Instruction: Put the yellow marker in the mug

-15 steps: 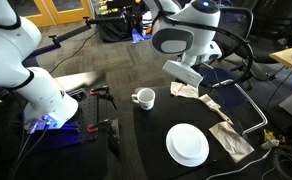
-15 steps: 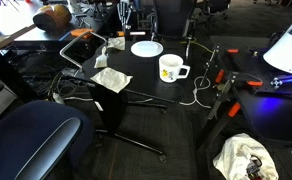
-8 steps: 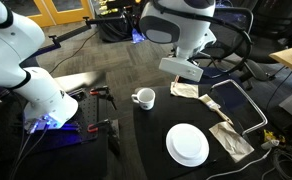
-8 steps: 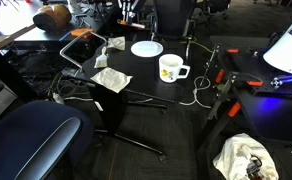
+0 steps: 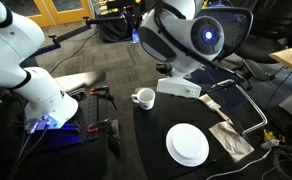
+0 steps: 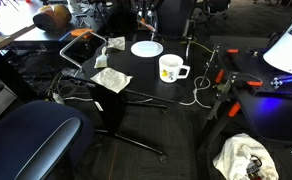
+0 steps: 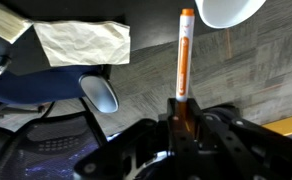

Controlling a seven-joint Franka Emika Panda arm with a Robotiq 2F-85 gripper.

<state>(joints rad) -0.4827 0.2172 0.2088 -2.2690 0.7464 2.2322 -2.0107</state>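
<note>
The white mug (image 5: pixel 142 97) stands near the edge of the round black table (image 5: pixel 156 150); it also shows in an exterior view (image 6: pixel 171 68). My gripper (image 7: pixel 184 112) is shut on the yellow marker (image 7: pixel 185 55), an orange-yellow stick with a white band that points away from the jaws. In an exterior view the gripper (image 5: pixel 179 87) hangs above the table just right of the mug, apart from it. A white rounded shape (image 7: pixel 231 10) lies just beyond the marker's tip; I cannot tell whether it is the mug or the plate.
A round white plate (image 5: pixel 187 145) lies on the table nearer the camera. Crumpled pale napkins lie on the table (image 5: pixel 231 138) (image 6: pixel 111 78) (image 7: pixel 81 42). A metal chair frame (image 5: pixel 251 105) stands beside the table, and my own white robot base (image 5: pixel 46 95) is off to one side.
The arm has turned and the gripper has come higher and closer to the mug, still holding the marker. Mug, plate and napkins have not moved.
</note>
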